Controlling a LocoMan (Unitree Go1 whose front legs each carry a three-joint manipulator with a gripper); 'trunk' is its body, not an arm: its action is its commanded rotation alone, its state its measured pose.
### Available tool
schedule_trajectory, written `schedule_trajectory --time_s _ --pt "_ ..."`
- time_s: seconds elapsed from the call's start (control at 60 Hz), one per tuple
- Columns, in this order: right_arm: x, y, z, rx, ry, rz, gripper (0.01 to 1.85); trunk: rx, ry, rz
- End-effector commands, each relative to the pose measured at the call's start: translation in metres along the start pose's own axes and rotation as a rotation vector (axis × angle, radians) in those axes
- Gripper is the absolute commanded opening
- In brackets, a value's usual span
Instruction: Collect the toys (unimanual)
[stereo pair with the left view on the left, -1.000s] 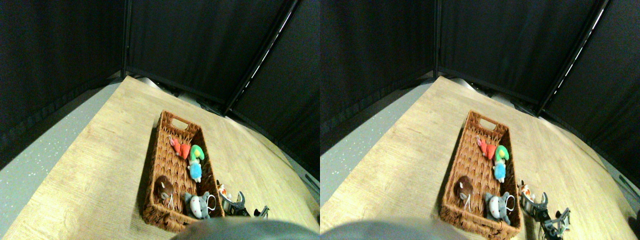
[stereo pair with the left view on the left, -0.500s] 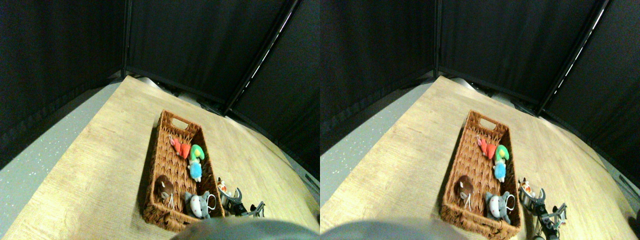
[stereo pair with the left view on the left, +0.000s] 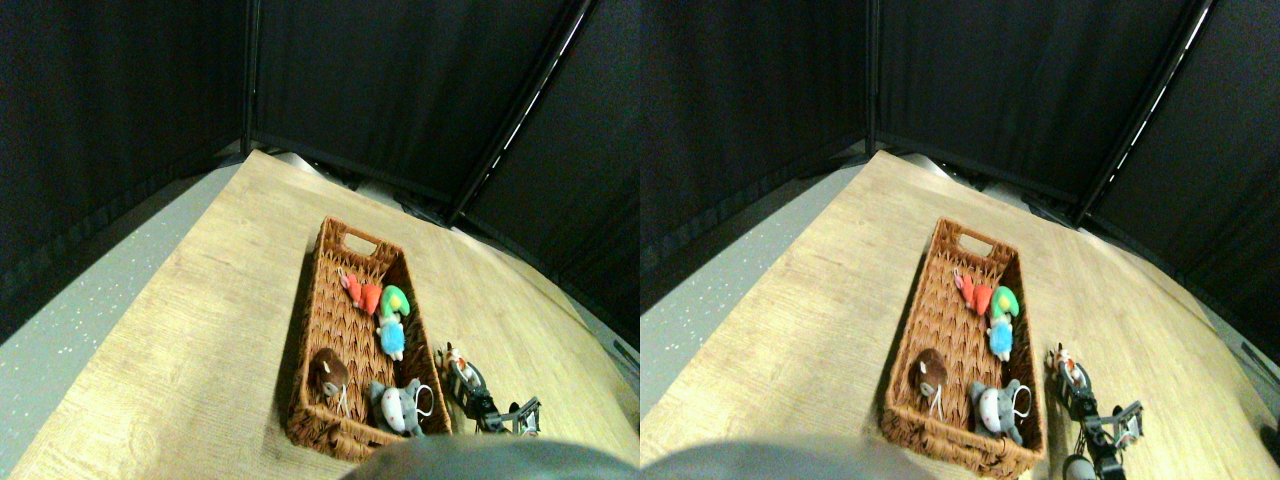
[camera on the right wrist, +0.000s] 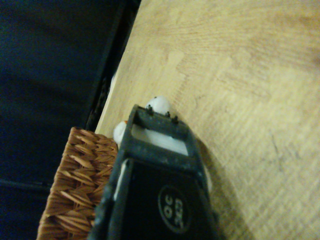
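Observation:
A long brown wicker basket (stereo pair with the left view on the left: 300, 330) lies on the wooden board. Inside it are a red toy (stereo pair with the left view on the left: 360, 295), a green toy (stereo pair with the left view on the left: 394, 300), a blue toy (stereo pair with the left view on the left: 391, 340), a brown toy (stereo pair with the left view on the left: 327, 375) and a grey toy (stereo pair with the left view on the left: 398, 408) with a string loop. Just outside the basket's right wall, my right gripper (stereo pair with the left view on the left: 464, 372) is shut on a white-orange toy (stereo pair with the left view on the left: 456, 356). In the wrist view the toy's white plush (camera on the right wrist: 160, 105) pokes out past the dark jaw frame and shows through it, with the basket's corner (camera on the right wrist: 75, 185) right beside it.
The light wooden board (stereo pair with the left view on the left: 200, 300) stretches to the left and right of the basket. Grey speckled floor (stereo pair with the left view on the left: 70, 330) borders the board on the left. Black curtains (stereo pair with the left view on the left: 380, 90) close off the back and both sides.
My gripper and the white-orange toy have shifted farther away along the basket's right wall. The toys in the basket have not moved.

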Motion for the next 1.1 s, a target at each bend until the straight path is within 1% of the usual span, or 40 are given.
schedule_trajectory --time_s 0.017,0.05,0.117,0.15,0.183,0.2,0.217,0.267,0.283,0.3,0.35,0.367,0.383,0.4,0.433,0.467,0.483,0.533,0.567,0.633,0.7,0.75,0.783,0.8,0.833,0.85,0.933,1.0,1.067,1.1 --pt "-0.004 0.023 -0.002 -0.012 0.003 0.108 0.06 -0.004 0.004 0.006" --pt "-0.005 0.029 -0.002 -0.048 -0.009 0.128 0.06 -0.003 0.004 0.004" --pt "-0.007 0.038 -0.002 -0.069 -0.002 0.146 0.06 -0.003 -0.001 0.003" --pt "-0.01 0.044 -0.002 -0.091 0.01 0.176 0.06 -0.003 -0.001 0.003" --pt "-0.011 0.047 -0.003 -0.083 0.006 0.184 0.06 -0.002 -0.005 0.002" --pt "-0.012 0.05 -0.003 -0.11 0.014 0.209 0.06 -0.003 -0.009 0.002" --pt "-0.013 0.054 -0.003 -0.135 0.015 0.22 0.06 -0.003 -0.009 0.002" --pt "-0.018 0.066 -0.006 -0.163 0.018 0.225 0.06 -0.007 -0.012 0.001" --pt "-0.019 0.071 -0.007 -0.178 0.01 0.229 0.06 -0.009 -0.016 0.003" --pt "-0.019 0.071 -0.007 -0.178 0.01 0.229 0.06 -0.009 -0.016 0.003" --pt "-0.025 0.083 -0.012 -0.169 0.014 0.231 0.06 -0.013 -0.02 0.007" --pt "-0.025 0.087 -0.014 -0.179 0.045 0.239 0.06 -0.016 -0.023 0.01" --pt "-0.025 0.091 -0.016 -0.184 0.059 0.247 0.06 -0.016 -0.023 0.01" --pt "-0.025 0.091 -0.016 -0.184 0.059 0.247 0.06 -0.016 -0.023 0.01" --pt "-0.028 0.099 -0.02 -0.171 0.064 0.252 0.06 -0.02 -0.028 0.016" --pt "-0.029 0.105 -0.023 -0.175 0.081 0.25 0.06 -0.024 -0.032 0.022" --pt "-0.03 0.108 -0.025 -0.188 0.092 0.262 0.06 -0.027 -0.033 0.024" --pt "-0.03 0.113 -0.028 -0.202 0.111 0.269 0.06 -0.035 -0.036 0.03" --pt "-0.031 0.117 -0.031 -0.227 0.103 0.278 0.06 -0.041 -0.038 0.035" --pt "-0.032 0.122 -0.037 -0.202 0.107 0.287 0.06 -0.048 -0.041 0.043" --pt "-0.033 0.127 -0.043 -0.218 0.111 0.302 0.06 -0.061 -0.05 0.053" --pt "-0.034 0.133 -0.047 -0.229 0.135 0.316 0.06 -0.068 -0.052 0.057" --pt "-0.034 0.133 -0.047 -0.229 0.135 0.316 0.06 -0.072 -0.053 0.06" --pt "-0.035 0.135 -0.051 -0.234 0.162 0.321 0.06 -0.076 -0.056 0.064" --pt "-0.036 0.138 -0.055 -0.231 0.164 0.331 0.06 -0.083 -0.059 0.069" --pt "-0.036 0.139 -0.057 -0.237 0.184 0.336 0.06 -0.085 -0.061 0.071" --pt "-0.038 0.143 -0.066 -0.233 0.191 0.329 0.06 -0.099 -0.065 0.082" --pt "-0.04 0.145 -0.072 -0.236 0.212 0.324 0.06 -0.108 -0.07 0.093" --pt "-0.04 0.145 -0.079 -0.237 0.238 0.319 0.06 -0.117 -0.072 0.102" --pt "-0.04 0.144 -0.081 -0.25 0.237 0.32 0.06 -0.12 -0.072 0.105"
